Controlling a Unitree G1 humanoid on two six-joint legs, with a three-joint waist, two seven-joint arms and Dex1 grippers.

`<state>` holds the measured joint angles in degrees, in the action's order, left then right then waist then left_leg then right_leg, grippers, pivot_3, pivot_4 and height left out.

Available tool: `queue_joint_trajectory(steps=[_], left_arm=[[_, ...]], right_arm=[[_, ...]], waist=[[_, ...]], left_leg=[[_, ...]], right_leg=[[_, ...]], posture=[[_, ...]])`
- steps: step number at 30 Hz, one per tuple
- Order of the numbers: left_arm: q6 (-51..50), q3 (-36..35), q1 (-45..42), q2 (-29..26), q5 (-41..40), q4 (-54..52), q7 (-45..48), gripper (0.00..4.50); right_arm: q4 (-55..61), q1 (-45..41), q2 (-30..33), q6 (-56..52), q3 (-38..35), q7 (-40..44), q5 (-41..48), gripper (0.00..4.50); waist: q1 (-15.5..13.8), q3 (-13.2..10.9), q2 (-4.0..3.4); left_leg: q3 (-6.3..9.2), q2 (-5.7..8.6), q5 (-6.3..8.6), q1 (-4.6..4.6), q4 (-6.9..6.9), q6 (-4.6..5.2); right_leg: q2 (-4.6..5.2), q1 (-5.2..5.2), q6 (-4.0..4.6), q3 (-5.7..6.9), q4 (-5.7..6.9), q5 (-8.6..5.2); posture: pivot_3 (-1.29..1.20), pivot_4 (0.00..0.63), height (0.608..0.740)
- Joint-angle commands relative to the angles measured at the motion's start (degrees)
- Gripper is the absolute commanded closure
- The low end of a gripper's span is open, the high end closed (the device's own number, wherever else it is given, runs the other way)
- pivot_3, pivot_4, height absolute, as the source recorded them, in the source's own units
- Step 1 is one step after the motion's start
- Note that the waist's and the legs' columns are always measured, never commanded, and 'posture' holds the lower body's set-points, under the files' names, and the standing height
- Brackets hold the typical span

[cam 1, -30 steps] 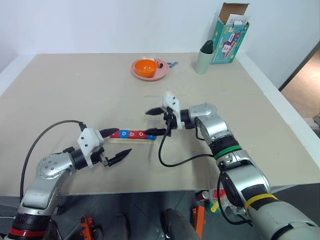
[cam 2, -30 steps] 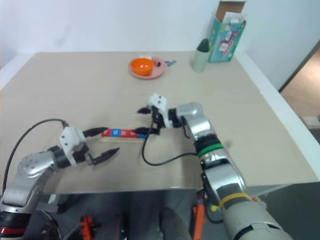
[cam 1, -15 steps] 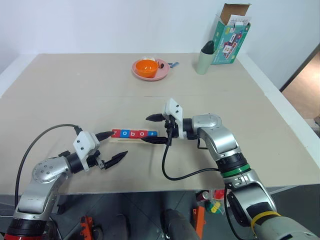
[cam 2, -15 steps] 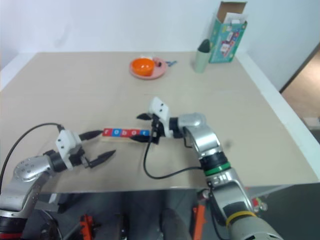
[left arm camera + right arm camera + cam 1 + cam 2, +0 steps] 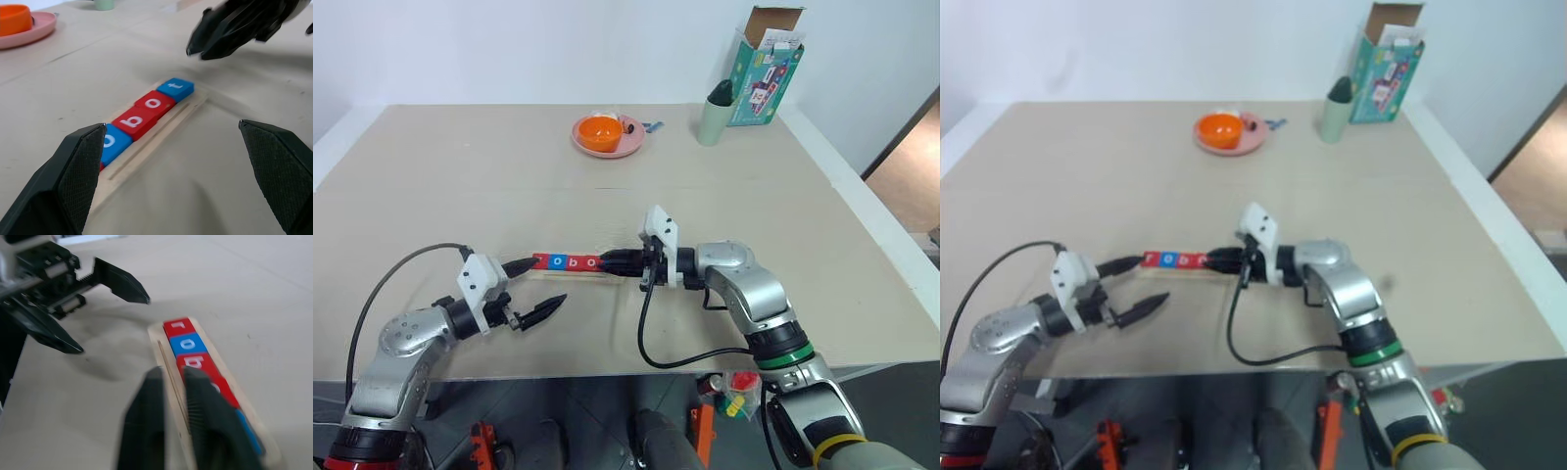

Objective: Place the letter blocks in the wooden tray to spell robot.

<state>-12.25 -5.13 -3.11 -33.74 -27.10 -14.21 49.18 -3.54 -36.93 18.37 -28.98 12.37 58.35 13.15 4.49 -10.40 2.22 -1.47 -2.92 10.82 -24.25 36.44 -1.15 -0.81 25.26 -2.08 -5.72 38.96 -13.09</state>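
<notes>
Beige bench (image 5: 460, 186) | long pale wooden tray (image 5: 161, 128) with red and blue letter blocks (image 5: 146, 110) lies crosswise between tools | right tool (image 5: 610, 260) pinched closed at tray's t end, nearer | left tool (image 5: 530, 285) spread wide beside r end

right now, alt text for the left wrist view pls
Five letter blocks sit in a row in the wooden tray on a beige table, reading o, b, o, t where visible. The left gripper is open around the tray's near end; the shut right gripper hovers beyond it.
</notes>
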Motion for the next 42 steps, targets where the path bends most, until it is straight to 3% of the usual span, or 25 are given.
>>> queue_joint_trajectory(steps=[1, 27, 37, 42], left_arm=[[-1.33, -1.23, -0.89, -0.5, -1.61, -3.11, -0.17, 0.0], [-2.11, 0.18, -1.55, -0.58, 0.02, -4.28, -0.32, 0.0], [-1.11, -1.9, 0.15, -1.01, 0.17, -3.36, -0.24, 0.0], [0.14, -2.9, 1.61, -1.12, 0.58, -2.54, 0.03, 0.0]], right_arm=[[1.56, 0.35, -0.08, -0.82, 0.08, -2.72, -0.28, 4.44], [-7.26, -0.59, 1.28, 5.57, 2.69, -2.55, -4.28, 4.44], [8.87, -0.23, -0.83, -4.12, 3.69, -3.11, 0.55, 4.44], [7.25, -1.85, -4.96, -4.44, 6.64, -6.94, -1.59, 4.44]], waist=[[0.0, 0.0, 0.0], [-0.01, 0.0, 0.0], [0.03, 0.0, 0.0], [0.02, 0.0, 0.0]], left_leg=[[0.0, 0.0, 0.0, 0.0, 0.0, 0.0], [0.0, 0.01, 0.0, -0.01, -0.01, 0.0], [0.04, -0.03, 0.0, -0.01, -0.04, 0.0], [0.05, -0.06, 0.01, 0.0, -0.03, -0.01]], right_leg=[[0.0, 0.0, 0.01, 0.0, 0.0, 0.0], [-0.02, 0.0, -0.02, -0.03, -0.01, 0.01], [-0.04, 0.02, -0.03, 0.02, -0.01, 0.01], [-0.07, 0.02, 0.21, 0.02, -0.01, -0.12]], posture=[[0.0, 0.15, 0.74], [0.0, 0.15, 0.74], [0.0, 0.15, 0.74], [0.0, 0.15, 0.74]])
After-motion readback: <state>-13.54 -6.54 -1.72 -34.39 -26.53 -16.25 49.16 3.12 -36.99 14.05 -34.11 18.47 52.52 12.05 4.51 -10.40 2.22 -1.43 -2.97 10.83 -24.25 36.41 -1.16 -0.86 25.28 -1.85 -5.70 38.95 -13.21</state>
